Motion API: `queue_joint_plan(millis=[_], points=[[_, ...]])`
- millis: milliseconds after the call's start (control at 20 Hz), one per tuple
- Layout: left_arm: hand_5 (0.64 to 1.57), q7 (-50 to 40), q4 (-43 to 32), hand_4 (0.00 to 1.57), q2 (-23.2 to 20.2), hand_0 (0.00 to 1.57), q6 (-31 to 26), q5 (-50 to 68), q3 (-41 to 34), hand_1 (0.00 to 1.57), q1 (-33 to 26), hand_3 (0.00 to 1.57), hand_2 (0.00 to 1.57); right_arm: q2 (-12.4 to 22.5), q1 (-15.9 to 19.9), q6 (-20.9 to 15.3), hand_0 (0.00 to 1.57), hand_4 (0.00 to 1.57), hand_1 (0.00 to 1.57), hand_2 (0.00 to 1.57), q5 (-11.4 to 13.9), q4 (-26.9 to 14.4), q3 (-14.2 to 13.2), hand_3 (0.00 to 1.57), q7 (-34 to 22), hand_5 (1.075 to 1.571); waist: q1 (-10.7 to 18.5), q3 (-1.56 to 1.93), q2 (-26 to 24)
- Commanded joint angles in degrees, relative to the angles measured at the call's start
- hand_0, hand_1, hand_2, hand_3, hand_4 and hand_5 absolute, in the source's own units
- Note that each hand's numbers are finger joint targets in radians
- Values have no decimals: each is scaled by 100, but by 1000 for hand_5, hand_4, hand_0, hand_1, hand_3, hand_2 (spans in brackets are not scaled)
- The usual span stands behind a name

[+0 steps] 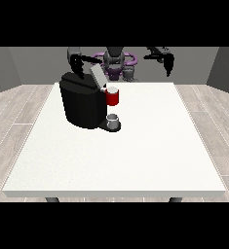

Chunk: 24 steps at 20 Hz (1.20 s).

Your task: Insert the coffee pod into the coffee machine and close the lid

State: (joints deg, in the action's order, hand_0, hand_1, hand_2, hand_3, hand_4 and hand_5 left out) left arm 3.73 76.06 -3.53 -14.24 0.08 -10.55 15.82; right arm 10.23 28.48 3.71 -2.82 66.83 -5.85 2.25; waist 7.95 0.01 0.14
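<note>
The black coffee machine (82,104) stands on the table's left half. Its grey lid (97,75) is tilted up and open. At the machine's front is a red head (113,98) with a small pale round pod (112,90) sitting in its top. Below it, a grey cup (113,119) rests on the machine's base. The hand at the view's left (78,65) hangs just above the machine's back, beside the raised lid, with its fingers pointing down and nothing in them. The hand at the view's right (167,61) is raised far from the machine, fingers relaxed and empty.
The white table (135,155) stretches wide in front and to the right of the machine. The robot's torso (115,61) stands behind the far edge. A wooden floor surrounds the table.
</note>
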Motion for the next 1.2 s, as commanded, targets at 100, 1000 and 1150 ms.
queue_joint_plan(millis=[100,1000,1150], points=[[1571,-128,239,0,-165,0,-16,224,-57,0,6,0,0,-70,634,-193,0,0,0,0,215,-296,58,0,-182,1571,17,-1,190],[1571,171,251,0,-371,0,40,260,31,0,-334,0,0,-141,979,49,0,0,0,0,422,-800,161,0,127,1571,-28,-1,381],[1571,-131,177,0,-332,0,273,272,5,0,-44,0,0,-316,1208,-118,0,77,0,0,543,-812,278,0,22,1571,-82,-1,382]])
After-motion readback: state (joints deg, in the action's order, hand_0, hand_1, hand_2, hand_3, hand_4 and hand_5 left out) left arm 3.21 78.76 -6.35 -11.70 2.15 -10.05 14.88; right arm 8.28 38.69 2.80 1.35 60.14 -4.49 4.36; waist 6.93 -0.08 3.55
